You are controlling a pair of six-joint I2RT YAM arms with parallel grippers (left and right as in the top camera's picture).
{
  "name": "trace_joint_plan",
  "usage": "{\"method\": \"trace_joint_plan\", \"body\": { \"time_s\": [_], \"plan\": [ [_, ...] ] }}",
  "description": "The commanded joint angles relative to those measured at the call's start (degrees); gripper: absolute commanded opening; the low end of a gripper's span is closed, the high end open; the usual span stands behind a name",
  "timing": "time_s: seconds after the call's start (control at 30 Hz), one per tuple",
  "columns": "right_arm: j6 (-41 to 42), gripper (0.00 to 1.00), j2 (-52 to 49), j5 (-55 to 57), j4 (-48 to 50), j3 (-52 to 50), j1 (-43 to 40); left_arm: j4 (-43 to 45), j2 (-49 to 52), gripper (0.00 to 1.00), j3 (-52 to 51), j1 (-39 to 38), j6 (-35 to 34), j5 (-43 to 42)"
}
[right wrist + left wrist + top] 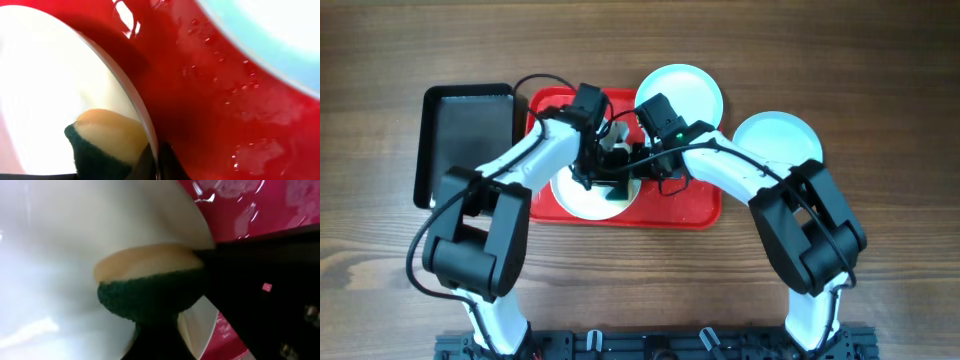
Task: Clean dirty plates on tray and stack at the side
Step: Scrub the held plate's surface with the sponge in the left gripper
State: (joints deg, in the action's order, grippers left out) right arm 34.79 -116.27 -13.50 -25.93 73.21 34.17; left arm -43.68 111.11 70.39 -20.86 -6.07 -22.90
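Note:
A white plate (pixel 570 196) lies on the red tray (pixel 685 205), in its front left part. My right gripper (pixel 638 168) is shut on this plate's rim (pixel 150 135), one finger on each side of the edge. My left gripper (pixel 603 172) is shut on a yellow and dark green sponge (pixel 150 287), which presses on the plate's white face (pixel 55 255). The same sponge (pixel 102 140) shows against the plate in the right wrist view. A second plate (pixel 682 92) with an aqua rim sits at the tray's far right corner. A third plate (pixel 775 135) rests on the table to the right.
A black rectangular tray (pixel 465 140) lies to the left of the red one. Wet drops (pixel 250 155) shine on the red tray's floor. Both arms meet above the tray's middle. Wooden table (pixel 880 80) surrounds everything.

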Motion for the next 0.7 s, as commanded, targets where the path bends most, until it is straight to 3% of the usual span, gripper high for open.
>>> {"method": "trace_joint_plan", "body": {
  "time_s": [0.0, 0.17, 0.47, 0.67],
  "plan": [
    [-0.13, 0.04, -1.29, 0.94, 0.42, -0.68, 0.66, 4.85, 1.73, 0.04, -1.03, -4.17, 2.21, -6.01],
    [-0.22, 0.04, -1.29, 0.94, 0.76, -0.68, 0.66, 10.25, 1.73, 0.04, -1.01, -4.74, 1.36, -2.40],
    [-0.28, 0.04, -1.29, 0.94, 0.76, -0.68, 0.66, 16.57, 1.73, 0.04, -1.03, -2.84, -13.16, 27.87],
    [-0.28, 0.04, -1.29, 0.94, 0.72, -0.68, 0.66, 16.35, 1.73, 0.04, -1.01, -0.46, -17.25, 38.38]
  ]
}}
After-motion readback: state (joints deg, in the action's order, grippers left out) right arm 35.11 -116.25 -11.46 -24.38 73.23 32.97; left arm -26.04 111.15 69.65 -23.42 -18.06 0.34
